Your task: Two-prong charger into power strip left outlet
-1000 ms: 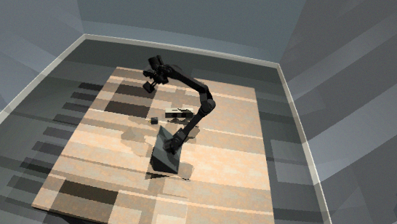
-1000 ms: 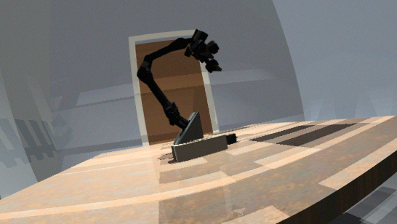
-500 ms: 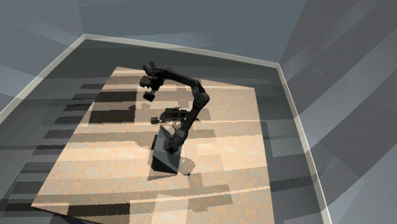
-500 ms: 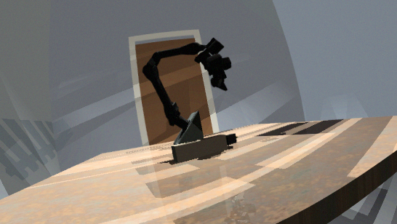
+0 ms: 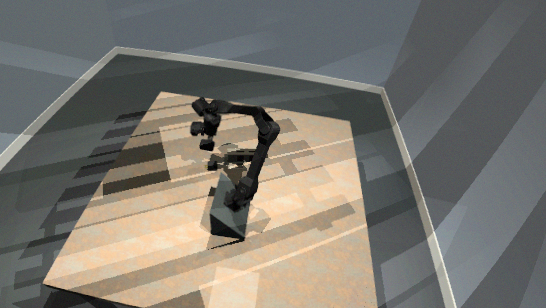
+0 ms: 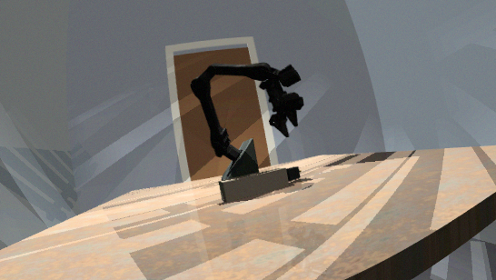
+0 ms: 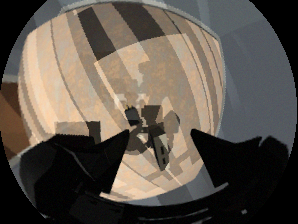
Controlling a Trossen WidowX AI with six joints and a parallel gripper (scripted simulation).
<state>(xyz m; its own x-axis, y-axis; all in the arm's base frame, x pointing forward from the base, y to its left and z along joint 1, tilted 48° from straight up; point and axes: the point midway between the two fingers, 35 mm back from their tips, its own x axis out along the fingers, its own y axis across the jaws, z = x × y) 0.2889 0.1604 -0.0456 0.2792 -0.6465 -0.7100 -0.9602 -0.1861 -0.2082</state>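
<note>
The charger is a small dark block [image 5: 212, 165] [image 6: 294, 173] [image 7: 132, 116] on the table, beside one end of the power strip. Small yellowish prongs show at its edge in the wrist view. The power strip [image 5: 241, 156] [image 6: 254, 185] [image 7: 159, 150] lies in shade, with dark outlet openings in the wrist view; the state of its shutter cannot be seen. My gripper [image 5: 201, 137] [image 6: 292, 130] [image 7: 161, 132] is open and empty, pointing down well above the table. In the wrist view the charger shows just beyond the left fingertip, and the strip lies between the fingers' lines.
The arm's grey-green wedge-shaped base [image 5: 228, 214] [image 6: 245, 165] stands close to the power strip. The wooden table [image 5: 125, 240] [image 6: 182, 255] carries long bands of light and shadow. A brown door [image 6: 218, 82] stands in the wall behind.
</note>
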